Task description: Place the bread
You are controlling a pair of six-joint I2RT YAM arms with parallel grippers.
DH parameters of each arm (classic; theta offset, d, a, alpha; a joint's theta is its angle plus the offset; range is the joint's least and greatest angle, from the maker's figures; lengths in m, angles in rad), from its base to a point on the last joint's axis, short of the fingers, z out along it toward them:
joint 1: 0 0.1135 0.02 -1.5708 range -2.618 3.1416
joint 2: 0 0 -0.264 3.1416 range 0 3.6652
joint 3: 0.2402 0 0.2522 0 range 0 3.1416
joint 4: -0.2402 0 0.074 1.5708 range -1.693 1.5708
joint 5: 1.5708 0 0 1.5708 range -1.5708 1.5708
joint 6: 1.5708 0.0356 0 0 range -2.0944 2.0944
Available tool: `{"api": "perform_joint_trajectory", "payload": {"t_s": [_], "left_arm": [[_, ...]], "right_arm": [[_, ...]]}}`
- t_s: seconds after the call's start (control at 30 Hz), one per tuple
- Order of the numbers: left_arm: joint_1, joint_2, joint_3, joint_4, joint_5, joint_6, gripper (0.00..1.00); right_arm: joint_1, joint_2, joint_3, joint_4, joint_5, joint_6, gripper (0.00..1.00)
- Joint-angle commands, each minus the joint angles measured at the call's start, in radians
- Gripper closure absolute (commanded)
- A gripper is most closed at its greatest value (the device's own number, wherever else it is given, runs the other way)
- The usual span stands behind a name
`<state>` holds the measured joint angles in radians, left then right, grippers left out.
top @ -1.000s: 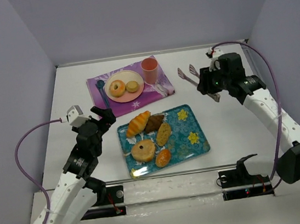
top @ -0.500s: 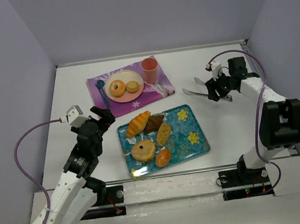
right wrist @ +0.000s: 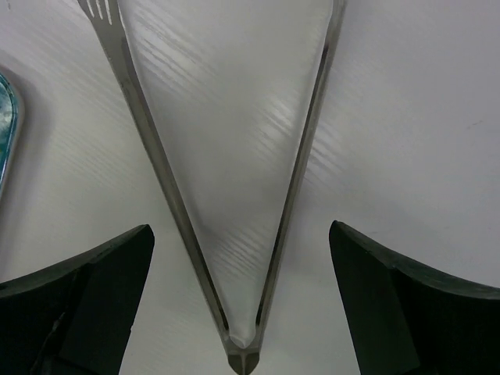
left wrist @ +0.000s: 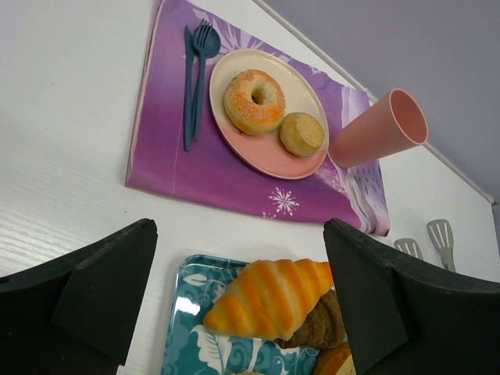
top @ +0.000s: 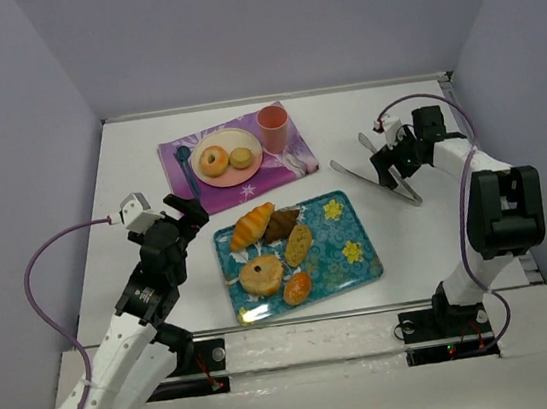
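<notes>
Tongs lie spread between tray and right wall (bare table strip beside the tray).

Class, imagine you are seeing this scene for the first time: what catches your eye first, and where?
The teal floral tray of pastries at centre stands out, a striped croissant at its far-left corner. Behind it lies a purple placemat with a pink cup; to the right, metal tongs lie below the open right gripper.

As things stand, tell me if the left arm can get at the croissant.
Probably yes: the left gripper hangs open just short of the croissant, at the edge of the tray nearest it, with nothing between them.
</notes>
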<state>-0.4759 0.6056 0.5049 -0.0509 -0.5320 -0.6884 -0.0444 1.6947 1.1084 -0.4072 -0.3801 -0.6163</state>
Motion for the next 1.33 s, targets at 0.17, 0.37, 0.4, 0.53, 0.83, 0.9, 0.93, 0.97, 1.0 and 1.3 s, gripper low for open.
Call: {"api": "perform_joint_trajectory", "payload": {"t_s": [0.17, 0.37, 0.4, 0.53, 0.83, 0.9, 0.93, 0.97, 1.0, 1.3], "left_arm": [[0.000, -0.018, 0.032, -0.013, -0.011, -0.025, 0.01], [0.000, -0.018, 0.043, -0.018, 0.052, -0.060, 0.01], [0.000, -0.020, 0.047, -0.021, 0.059, -0.063, 0.01], [0.000, -0.020, 0.053, -0.047, 0.086, -0.082, 0.01], [0.000, -0.076, 0.046, -0.135, 0.087, -0.120, 0.01], [0.000, -0.081, 0.055, -0.156, 0.083, -0.126, 0.01], [0.000, -0.081, 0.061, -0.161, 0.083, -0.128, 0.01], [0.000, -0.075, 0.072, -0.165, 0.083, -0.128, 0.01], [0.000, -0.073, 0.076, -0.171, 0.081, -0.126, 0.01], [0.002, -0.009, 0.116, -0.165, 0.037, -0.106, 0.01]], "right_arm": [[-0.006, -0.229, 0.114, 0.107, 0.145, 0.249, 0.00], [-0.006, -0.513, 0.013, 0.105, 0.337, 0.814, 0.00], [-0.006, -0.561, -0.023, 0.111, 0.342, 0.846, 0.00], [-0.006, -0.827, -0.261, 0.122, 0.414, 1.058, 0.00], [-0.006, -1.106, -0.501, 0.097, 0.509, 1.147, 0.00], [-0.006, -1.107, -0.509, 0.091, 0.512, 1.155, 0.00], [-0.006, -1.106, -0.510, 0.087, 0.509, 1.153, 0.00], [-0.006, -1.101, -0.512, 0.085, 0.509, 1.152, 0.00], [-0.006, -1.100, -0.513, 0.084, 0.509, 1.152, 0.00], [-0.006, -1.058, -0.519, 0.082, 0.521, 1.136, 0.00]]}}
